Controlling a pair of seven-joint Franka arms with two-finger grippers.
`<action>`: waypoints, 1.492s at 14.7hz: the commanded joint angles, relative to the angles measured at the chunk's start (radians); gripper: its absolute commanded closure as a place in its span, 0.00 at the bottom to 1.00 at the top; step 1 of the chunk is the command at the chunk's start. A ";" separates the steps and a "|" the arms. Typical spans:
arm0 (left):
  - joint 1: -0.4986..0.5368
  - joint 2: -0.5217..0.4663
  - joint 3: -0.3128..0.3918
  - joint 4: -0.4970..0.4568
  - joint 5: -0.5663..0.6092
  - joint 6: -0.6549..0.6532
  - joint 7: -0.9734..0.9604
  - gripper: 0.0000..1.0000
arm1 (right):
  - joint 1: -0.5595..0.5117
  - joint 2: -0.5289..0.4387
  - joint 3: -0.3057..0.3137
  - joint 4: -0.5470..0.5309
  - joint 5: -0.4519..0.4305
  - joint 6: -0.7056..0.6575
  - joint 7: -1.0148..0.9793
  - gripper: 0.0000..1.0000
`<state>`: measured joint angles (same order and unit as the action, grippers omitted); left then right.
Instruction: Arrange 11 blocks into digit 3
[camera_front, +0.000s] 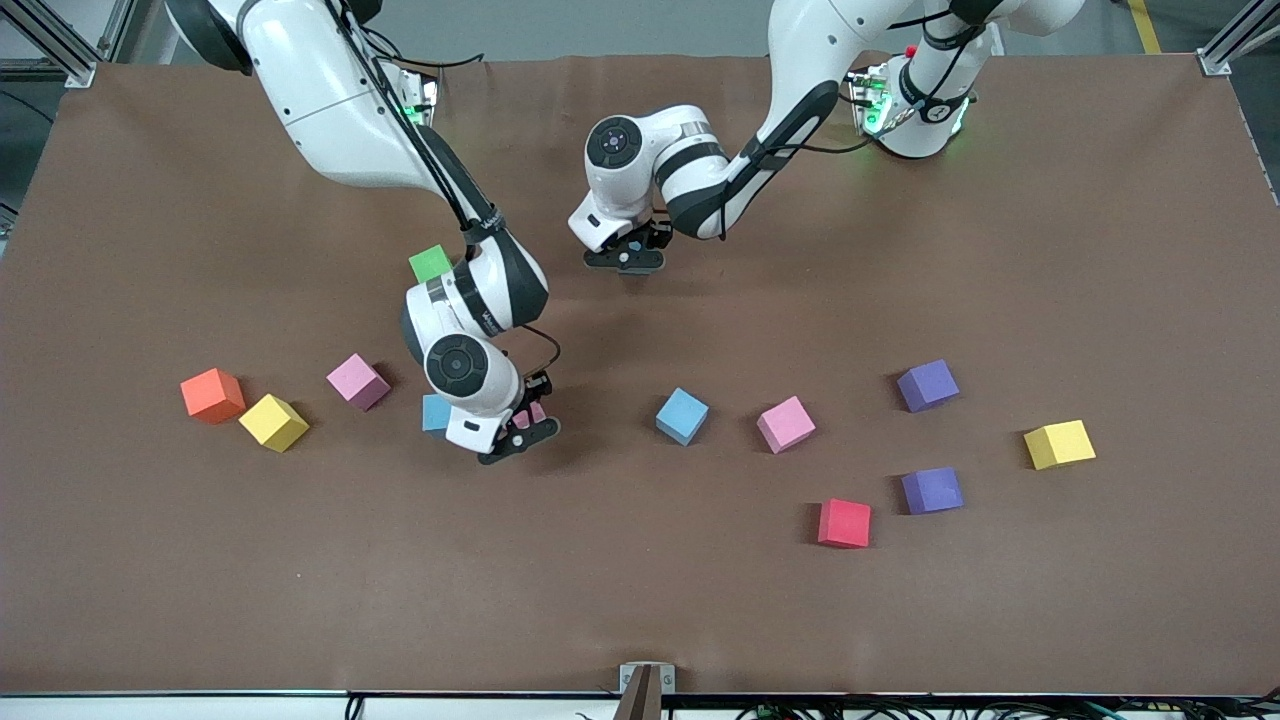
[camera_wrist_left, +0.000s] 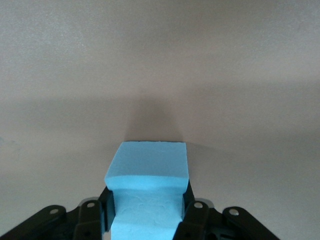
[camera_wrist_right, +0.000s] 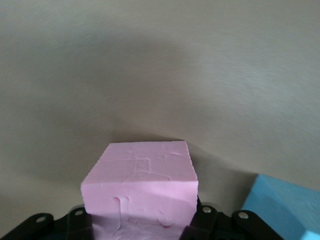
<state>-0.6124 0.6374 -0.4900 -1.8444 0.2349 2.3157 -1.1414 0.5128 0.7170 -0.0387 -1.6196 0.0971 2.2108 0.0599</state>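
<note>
Brown matte table (evenly lit), aluminium frame posts at corners, grey floor past it

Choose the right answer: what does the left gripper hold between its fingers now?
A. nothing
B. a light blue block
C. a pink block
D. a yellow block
B: the left wrist view shows the left gripper shut on a light blue block, with bare table under it.
</note>
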 joint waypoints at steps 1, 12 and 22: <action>-0.018 0.024 0.005 0.036 0.026 -0.016 -0.020 0.60 | -0.022 -0.077 -0.004 -0.008 -0.007 -0.058 0.138 0.78; 0.043 -0.113 0.004 0.095 0.009 -0.203 -0.026 0.00 | -0.100 -0.229 -0.029 -0.005 0.029 -0.219 0.566 0.99; 0.258 0.092 0.080 0.483 -0.013 -0.256 -0.168 0.00 | -0.143 -0.306 -0.030 -0.026 0.027 -0.391 0.732 1.00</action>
<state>-0.3308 0.6327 -0.4340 -1.4873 0.2321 2.0640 -1.2349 0.3805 0.4719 -0.0799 -1.5910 0.1170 1.8418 0.6861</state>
